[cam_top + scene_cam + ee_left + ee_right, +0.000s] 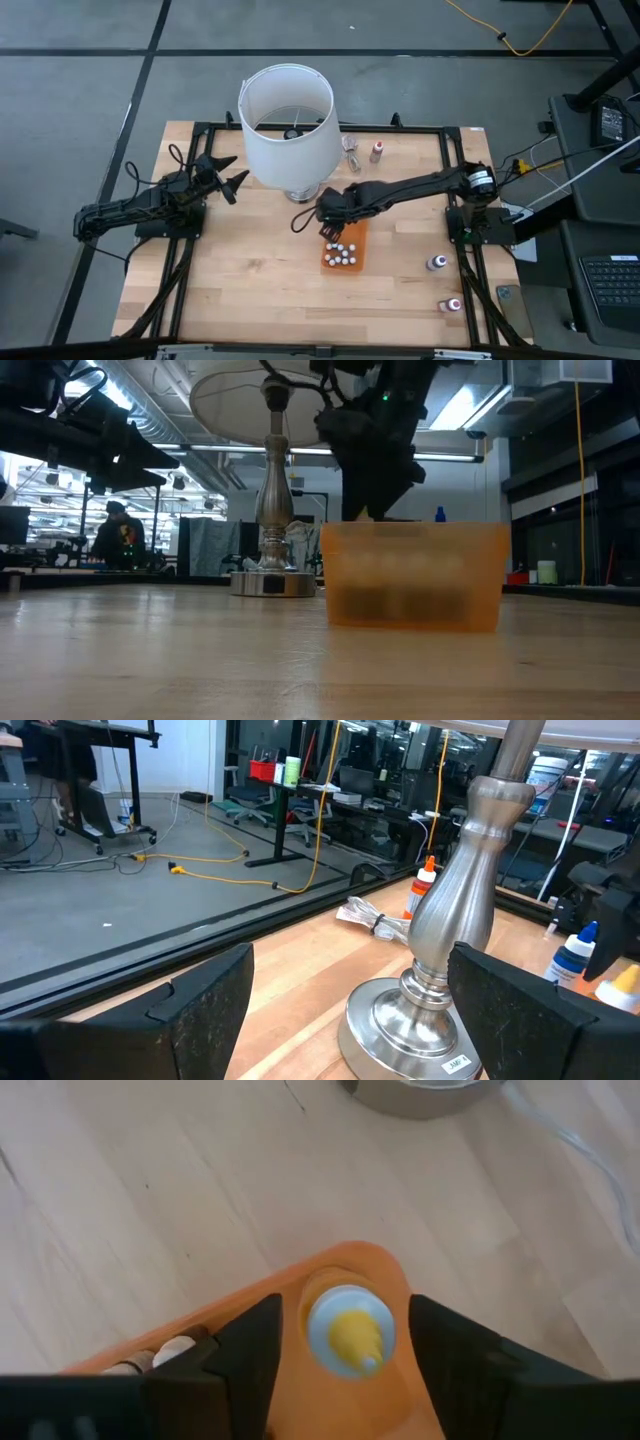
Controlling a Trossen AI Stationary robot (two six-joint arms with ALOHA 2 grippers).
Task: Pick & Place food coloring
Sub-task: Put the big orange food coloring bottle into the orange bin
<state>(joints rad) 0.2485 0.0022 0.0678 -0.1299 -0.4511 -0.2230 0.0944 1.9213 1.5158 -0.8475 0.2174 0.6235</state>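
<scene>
The orange tray [345,246] lies in the middle of the table and holds several white-capped food coloring bottles [342,254] at its near end. My right gripper [333,222] hangs open over the tray's far end. In the right wrist view its fingers [250,1342] stand on either side of a yellow-tipped bottle [350,1330], with orange showing in both gaps. That bottle stands upright in a corner of the tray [385,1280]. My left gripper [232,172] waits open at the table's left, facing the lamp base [420,1010].
A lamp with a big white shade [288,120] stands just beyond the tray. A coiled cable [352,152] and an orange-topped bottle [377,151] lie at the far edge. Two more bottles [437,262] [452,304] stand near the right edge. Bare wood [250,280] lies near left.
</scene>
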